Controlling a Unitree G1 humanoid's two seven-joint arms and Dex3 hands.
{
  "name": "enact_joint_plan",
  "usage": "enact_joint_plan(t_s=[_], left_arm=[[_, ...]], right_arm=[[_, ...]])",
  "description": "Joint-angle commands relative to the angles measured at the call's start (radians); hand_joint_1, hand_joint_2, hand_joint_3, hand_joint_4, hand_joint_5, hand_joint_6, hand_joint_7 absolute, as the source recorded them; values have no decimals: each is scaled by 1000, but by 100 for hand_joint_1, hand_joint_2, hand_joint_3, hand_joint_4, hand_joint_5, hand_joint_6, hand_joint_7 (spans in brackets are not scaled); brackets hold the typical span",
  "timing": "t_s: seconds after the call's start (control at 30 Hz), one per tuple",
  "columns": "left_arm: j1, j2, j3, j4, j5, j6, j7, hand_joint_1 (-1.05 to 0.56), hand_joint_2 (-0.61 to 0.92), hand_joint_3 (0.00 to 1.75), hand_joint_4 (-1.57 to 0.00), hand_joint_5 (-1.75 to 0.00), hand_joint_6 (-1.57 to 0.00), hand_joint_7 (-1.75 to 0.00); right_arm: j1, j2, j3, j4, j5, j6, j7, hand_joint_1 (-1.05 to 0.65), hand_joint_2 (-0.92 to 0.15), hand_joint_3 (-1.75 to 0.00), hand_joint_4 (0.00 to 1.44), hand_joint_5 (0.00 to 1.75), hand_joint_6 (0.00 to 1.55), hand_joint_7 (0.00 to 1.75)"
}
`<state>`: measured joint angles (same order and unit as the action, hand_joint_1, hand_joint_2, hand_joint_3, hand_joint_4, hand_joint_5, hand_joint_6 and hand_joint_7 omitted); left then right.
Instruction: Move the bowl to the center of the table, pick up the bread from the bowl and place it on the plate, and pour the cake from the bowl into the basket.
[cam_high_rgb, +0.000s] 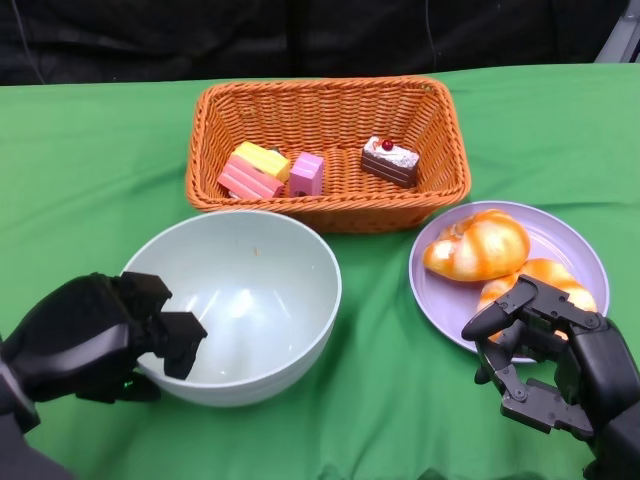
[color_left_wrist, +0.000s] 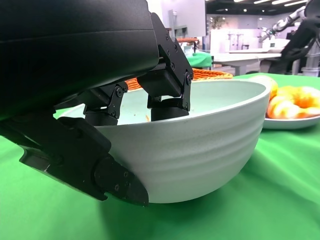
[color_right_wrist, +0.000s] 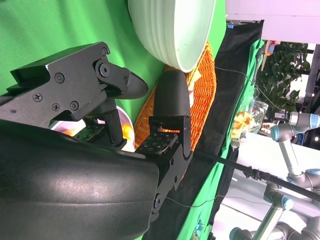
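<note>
Closest to the camera were the two black hands. Robot's left hand (cam_high_rgb: 105, 340) had the pale green bowl (cam_high_rgb: 240, 300) by its near-left rim, fingers hooked over the edge on the inside and the thumb part pressed against the outer wall; you could see that grip really clearly in the left wrist view (color_left_wrist: 125, 125). That bowl sat upright on the green tablecloth (cam_high_rgb: 90, 170), roughly mid-table, and looked empty apart from a tiny speck inside.

Right hand (cam_high_rgb: 550, 355) was hanging at the near edge of the lilac plate (cam_high_rgb: 440, 290), fingers closed with nothing in them. One finger (cam_high_rgb: 505, 310) reached over the plate's rim, close to the nearer of the two glazed bread rolls (cam_high_rgb: 478, 245); couldn't tell if it was actually touching.

Behind the bowl, just about touching it, was the orange wicker basket (cam_high_rgb: 330, 205). It held the cakes: a pink and yellow layered slice (cam_high_rgb: 252, 170), a small pink block (cam_high_rgb: 307, 174) right beside it, and a chocolate slice with a cherry on top (cam_high_rgb: 390, 160) off toward the right end.
</note>
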<state>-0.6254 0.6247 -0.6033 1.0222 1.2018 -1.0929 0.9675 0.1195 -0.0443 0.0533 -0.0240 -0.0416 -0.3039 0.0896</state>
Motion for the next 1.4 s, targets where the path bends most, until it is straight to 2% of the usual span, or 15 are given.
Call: enact_joint_plan(t_s=[0.03, 0.1, 0.17, 0.27, 0.33, 0.37, 0.53, 0.63, 0.73, 0.87, 0.93, 1.03, 1.2, 1.33, 1.4], left_arm=[[-22, -5, -30, 29, -23, 26, -30, -8, 87, 9, -76, -175, -66, -157], [-23, -14, -36, 35, -43, 36, -51, -8, 88, 8, -74, -175, -67, -149], [-21, -13, -35, 31, -76, 25, -85, -9, 91, 5, -77, -161, -76, -123], [-25, -2, -25, 32, -158, -33, -206, -24, 92, 6, -81, -102, -90, -45], [-35, 12, -18, 41, -240, -86, -362, -35, 92, 8, -76, -56, -83, -17], [-41, 18, -12, 52, -300, -115, -469, -55, 92, 9, -59, -33, -65, -7], [-20, 14, 30, 89, -704, -181, -976, -99, 92, 12, -23, -3, -29, 0], [79, -2, 78, -82, -1228, 56, -1501, -104, 92, 28, -3, 0, -13, 0], [146, -2, 143, -247, -1486, 281, -1730, -105, 92, 58, -2, -1, -9, -2], [216, -33, 240, -385, -1689, 457, -1827, -105, 92, 67, -9, -4, -11, -2], [253, -76, 310, -445, -1802, 543, -1846, -99, 92, 57, -17, -8, -16, -3], [313, -129, 397, -556, -1924, 681, -1800, -79, 92, 33, -35, -15, -34, -7], [436, -217, 530, -786, -2008, 874, -1654, -61, 92, 26, -59, -29, -53, -12], [496, -281, 606, -887, -1933, 914, -1557, -51, 92, 22, -65, -50, -67, -10], [498, -337, 644, -838, -1809, 794, -1494, -38, 92, 21, -68, -68, -77, -15]], right_arm=[[5, -5, -6, -3, -1, -5, -6, -5, -69, -81, 71, 151, 67, 125], [4, -5, -5, -4, -1, -3, -5, -4, -69, -81, 71, 151, 67, 124], [4, -4, -5, -6, -1, 1, -6, -4, -69, -81, 71, 151, 67, 124], [2, -4, -4, -3, -3, -1, -8, -4, -69, -81, 71, 151, 67, 123], [-2, -5, -5, 4, -6, -8, -10, -4, -69, -81, 71, 150, 68, 123], [-4, -6, -5, 6, -6, -8, -9, -5, -69, -80, 71, 150, 68, 123], [-11, -6, -4, 11, -3, -3, -6, -5, -69, -81, 71, 151, 68, 123], [-12, -6, -3, 13, -1, -2, -5, -5, -69, -82, 70, 152, 67, 124], [-11, -6, -1, 9, 0, 3, -5, -4, -68, -84, 70, 152, 67, 125], [-8, -5, 2, 5, 5, 6, -5, -4, -67, -85, 70, 152, 67, 125], [-7, -4, 2, 6, 8, 1, -5, -5, -67, -84, 70, 152, 67, 126], [-2, -5, 2, -1, 5, 7, -9, -6, -67, -84, 70, 152, 67, 126], [-6, -12, 1, 10, 6, -14, -4, -5, -68, -83, 70, 152, 67, 125], [-3, -10, -1, 0, 13, -6, 2, -5, -68, -82, 70, 152, 67, 125], [-5, -15, -5, 4, 16, -22, 8, -6, -69, -82, 70, 152, 67, 124]])
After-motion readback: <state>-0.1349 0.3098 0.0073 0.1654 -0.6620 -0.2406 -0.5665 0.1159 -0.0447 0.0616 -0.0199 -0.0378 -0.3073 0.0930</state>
